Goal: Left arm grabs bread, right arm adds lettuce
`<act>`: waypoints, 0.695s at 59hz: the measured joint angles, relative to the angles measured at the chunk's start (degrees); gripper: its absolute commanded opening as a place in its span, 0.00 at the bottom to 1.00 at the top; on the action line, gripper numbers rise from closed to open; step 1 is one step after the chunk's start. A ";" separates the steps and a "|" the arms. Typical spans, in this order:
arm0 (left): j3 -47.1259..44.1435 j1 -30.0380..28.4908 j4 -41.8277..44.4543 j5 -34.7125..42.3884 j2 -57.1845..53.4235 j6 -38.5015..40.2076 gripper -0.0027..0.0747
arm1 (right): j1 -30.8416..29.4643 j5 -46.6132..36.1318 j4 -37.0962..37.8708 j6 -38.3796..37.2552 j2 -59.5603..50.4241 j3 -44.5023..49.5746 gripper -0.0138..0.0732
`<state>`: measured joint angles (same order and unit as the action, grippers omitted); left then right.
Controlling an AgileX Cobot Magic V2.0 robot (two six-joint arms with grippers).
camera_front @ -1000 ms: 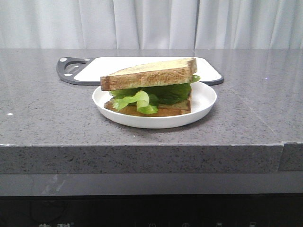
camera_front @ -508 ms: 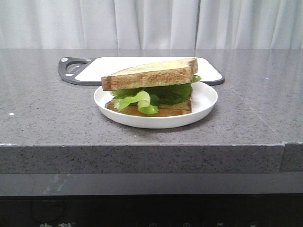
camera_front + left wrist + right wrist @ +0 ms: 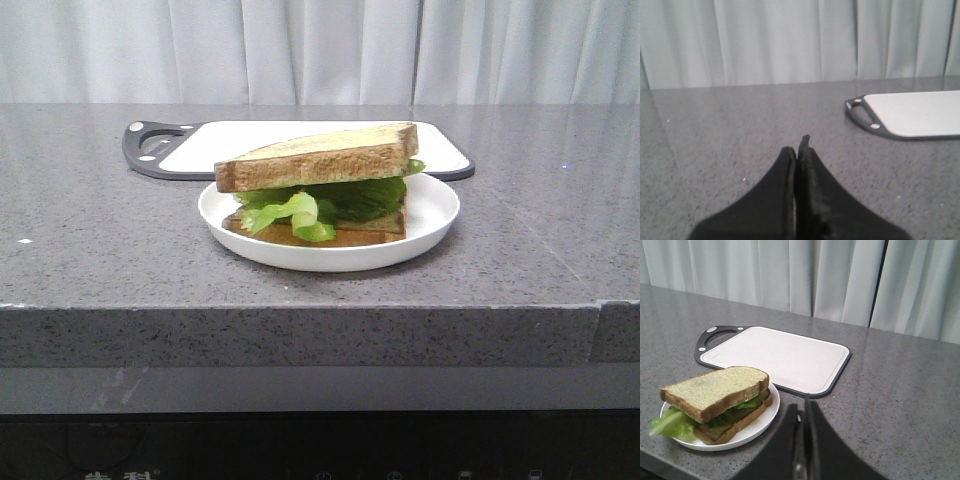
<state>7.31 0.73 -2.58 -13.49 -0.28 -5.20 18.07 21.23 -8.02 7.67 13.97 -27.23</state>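
Observation:
A sandwich sits on the white plate [image 3: 430,215]: a top slice of bread [image 3: 318,156] leans on the ruffled green lettuce [image 3: 330,202], over a bottom slice [image 3: 345,235]. The right wrist view shows the same top bread [image 3: 715,390], lettuce [image 3: 670,424] and plate [image 3: 767,416]. My left gripper [image 3: 797,145] is shut and empty over bare counter, away from the plate. My right gripper [image 3: 802,407] is shut and empty, beside the plate on its right. Neither arm shows in the front view.
A white cutting board with a dark grey rim and handle [image 3: 200,145] lies behind the plate; it also shows in the left wrist view [image 3: 912,115] and right wrist view [image 3: 775,357]. The grey stone counter's front edge [image 3: 300,305] runs close before the plate. White curtains hang behind.
The plate and sandwich appear in the same place as one second ago; nothing has visibly changed.

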 measured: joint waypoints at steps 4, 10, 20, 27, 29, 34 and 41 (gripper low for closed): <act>-2.13 -1.26 -0.09 0.17 0.00 0.00 0.01 | 0.00 0.00 0.00 0.00 0.00 0.00 0.09; -5.34 -1.61 -0.09 1.19 0.00 0.04 0.01 | 0.00 0.00 0.00 0.00 0.00 0.00 0.09; -7.63 -1.60 -0.23 2.91 0.00 0.04 0.01 | 0.00 0.00 0.00 0.00 0.00 0.00 0.09; -7.63 -1.60 -0.25 2.91 0.00 0.04 0.01 | 0.00 0.00 0.00 0.00 0.00 0.00 0.09; -7.63 -1.60 -0.25 2.91 0.00 0.04 0.01 | 0.00 0.00 0.00 0.00 0.00 0.00 0.09; -7.63 -1.60 -0.25 2.91 0.00 0.04 0.01 | 0.00 0.00 0.00 0.00 0.00 0.00 0.09; -7.63 -1.60 -0.25 2.91 0.00 0.04 0.01 | 0.00 0.00 0.00 0.00 0.00 0.00 0.09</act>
<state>-0.33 -0.86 -2.83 -10.59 -0.28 -5.16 18.07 21.23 -8.02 7.67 13.97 -27.23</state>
